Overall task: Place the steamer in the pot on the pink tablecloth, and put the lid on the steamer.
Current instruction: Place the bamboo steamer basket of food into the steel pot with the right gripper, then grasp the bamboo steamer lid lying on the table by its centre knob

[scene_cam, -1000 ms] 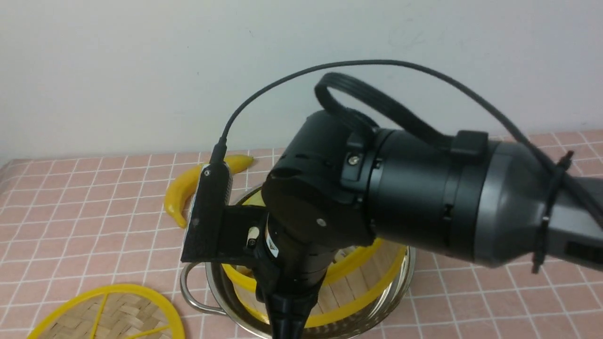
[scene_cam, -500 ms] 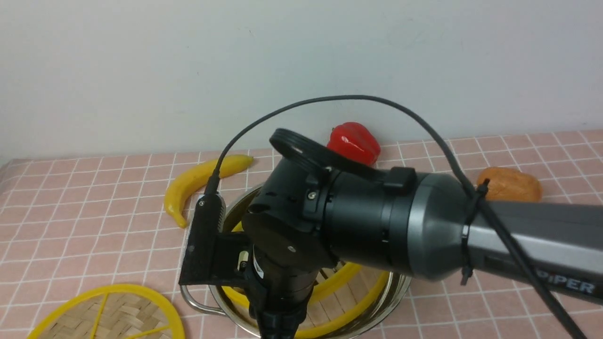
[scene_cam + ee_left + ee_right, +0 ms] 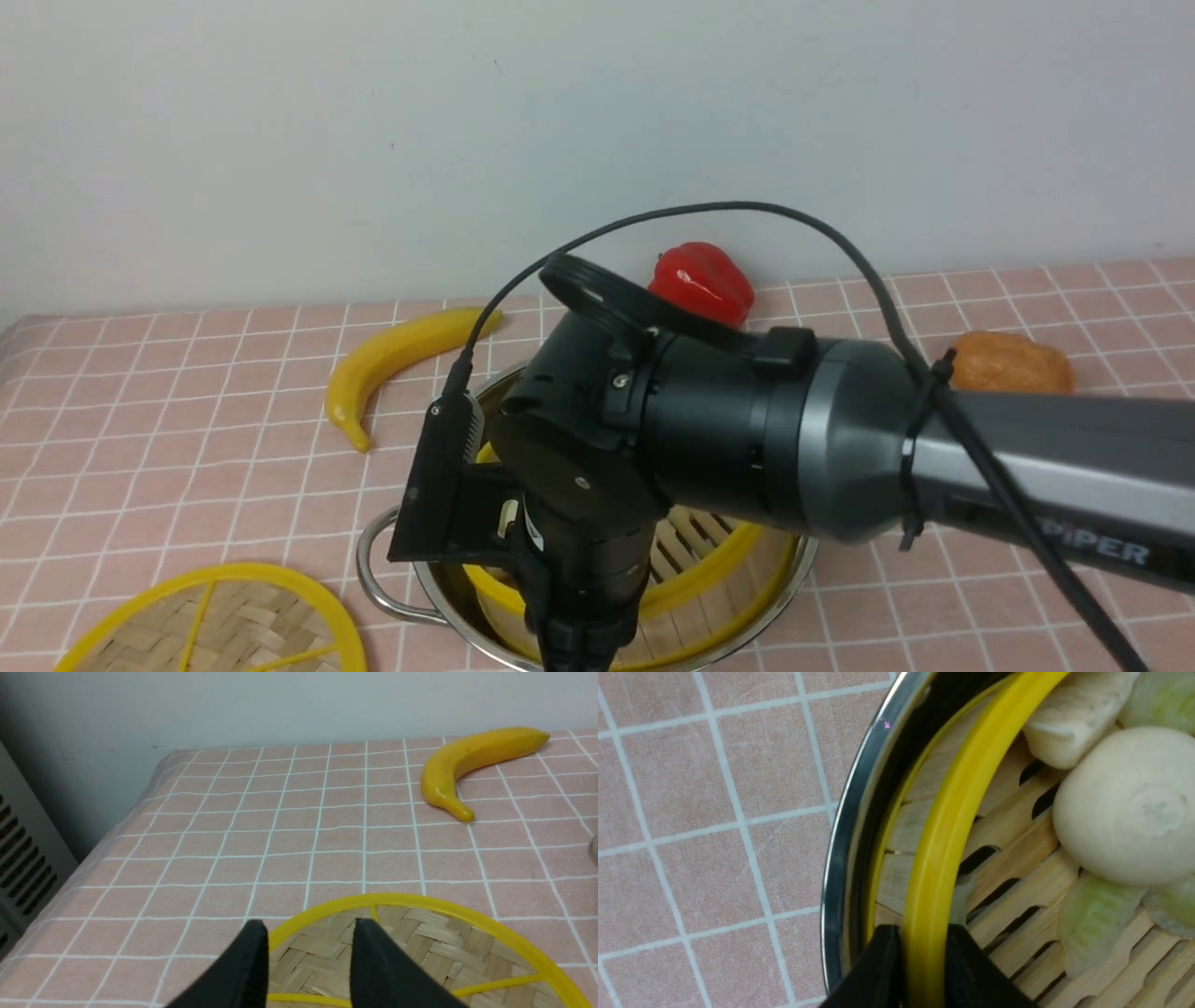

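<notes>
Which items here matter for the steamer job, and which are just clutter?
Job: steamer, gripped at its rim by the right gripper; pot; lid, near the open left gripper; pink tablecloth.
Lying about: banana; red pepper; orange lump.

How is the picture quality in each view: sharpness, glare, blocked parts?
Front view: the right arm hides much of the pot. Left wrist view: sharp, evenly lit lid. Right wrist view: glare on the pot rim, steamer rim sharp.

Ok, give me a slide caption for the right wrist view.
Right gripper holds the steamer by its rim inside the pot, bun aboard.
</notes>
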You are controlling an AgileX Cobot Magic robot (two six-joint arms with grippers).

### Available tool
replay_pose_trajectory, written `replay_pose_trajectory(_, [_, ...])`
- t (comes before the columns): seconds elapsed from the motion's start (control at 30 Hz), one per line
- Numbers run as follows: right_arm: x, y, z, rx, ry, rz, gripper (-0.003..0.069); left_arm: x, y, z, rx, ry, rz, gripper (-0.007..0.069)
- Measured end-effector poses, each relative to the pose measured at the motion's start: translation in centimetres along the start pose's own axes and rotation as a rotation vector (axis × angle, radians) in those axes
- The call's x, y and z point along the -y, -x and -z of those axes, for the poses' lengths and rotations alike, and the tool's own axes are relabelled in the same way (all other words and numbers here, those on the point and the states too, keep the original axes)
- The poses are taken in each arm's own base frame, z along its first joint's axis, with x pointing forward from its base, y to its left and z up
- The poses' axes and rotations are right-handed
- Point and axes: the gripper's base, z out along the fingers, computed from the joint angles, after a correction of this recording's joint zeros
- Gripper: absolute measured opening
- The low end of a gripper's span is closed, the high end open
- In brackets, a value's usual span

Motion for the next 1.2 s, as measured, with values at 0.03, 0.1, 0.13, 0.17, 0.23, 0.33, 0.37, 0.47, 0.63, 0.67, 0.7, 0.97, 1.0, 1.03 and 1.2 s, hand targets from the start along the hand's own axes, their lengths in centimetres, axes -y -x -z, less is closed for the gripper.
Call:
replay_pose_trajectory(0.03, [0.2,-0.1,0.0,-0.001,-0.001,-0.006,0.0156,0.0,0.0,0.0,0.000,0.000,0.000,0.0243])
replay_pose_trajectory(0.1, [0.4,-0.2,0.0,-0.001,-0.003,-0.013,0.0192,0.0,0.0,0.0,0.000,0.000,0.000,0.0243])
replay_pose_trajectory(0.13, [0.6,-0.2,-0.1,0.002,-0.005,-0.018,0.0215,0.0,0.0,0.0,0.000,0.000,0.000,0.0243])
replay_pose_trajectory(0.17, [0.6,-0.1,-0.1,0.009,-0.007,-0.019,0.0235,0.0,0.0,0.0,0.000,0.000,0.000,0.0243])
replay_pose_trajectory(0.23, [0.8,0.0,-0.1,0.031,-0.013,-0.023,0.0259,0.0,0.0,0.0,0.000,0.000,0.000,0.0243])
replay_pose_trajectory(0.33, [0.8,0.3,-0.1,0.064,-0.018,-0.026,0.0271,0.0,0.0,0.0,0.000,0.000,0.000,0.0243])
replay_pose_trajectory(0.37, [0.8,0.4,-0.1,0.071,-0.016,-0.030,0.0274,0.0,0.0,0.0,0.000,0.000,0.000,0.0243])
replay_pose_trajectory(0.47, [0.8,0.5,0.0,0.077,-0.013,-0.039,0.0275,0.0,0.0,0.0,0.000,0.000,0.000,0.0243])
replay_pose_trajectory(0.63, [1.3,0.8,1.6,0.079,-0.025,-0.097,0.0246,0.0,0.0,0.0,0.000,0.000,0.000,0.0243])
replay_pose_trajectory(0.67, [1.5,0.8,2.6,0.082,-0.035,-0.123,0.0215,0.0,0.0,0.0,0.000,0.000,0.000,0.0243])
replay_pose_trajectory(0.7, [1.7,0.8,3.8,0.094,-0.048,-0.136,0.0185,0.0,0.0,0.0,0.000,0.000,0.000,0.0243])
replay_pose_trajectory(0.97, [4.1,-2.5,16.2,0.346,-0.240,-0.422,-0.0015,0.0,0.0,0.0,0.000,0.000,0.000,0.0243])
replay_pose_trajectory(1.0, [4.2,-3.1,17.4,0.378,-0.241,-0.490,-0.0015,0.0,0.0,0.0,0.000,0.000,0.000,0.0243])
replay_pose_trajectory(1.03, [4.2,-3.5,18.0,0.397,-0.237,-0.531,-0.0015,0.0,0.0,0.0,0.000,0.000,0.000,0.0243])
replay_pose_trajectory(1.2, [3.6,-5.7,22.3,0.537,-0.156,-0.824,-0.0012,0.0,0.0,0.0,0.000,0.000,0.000,0.0243])
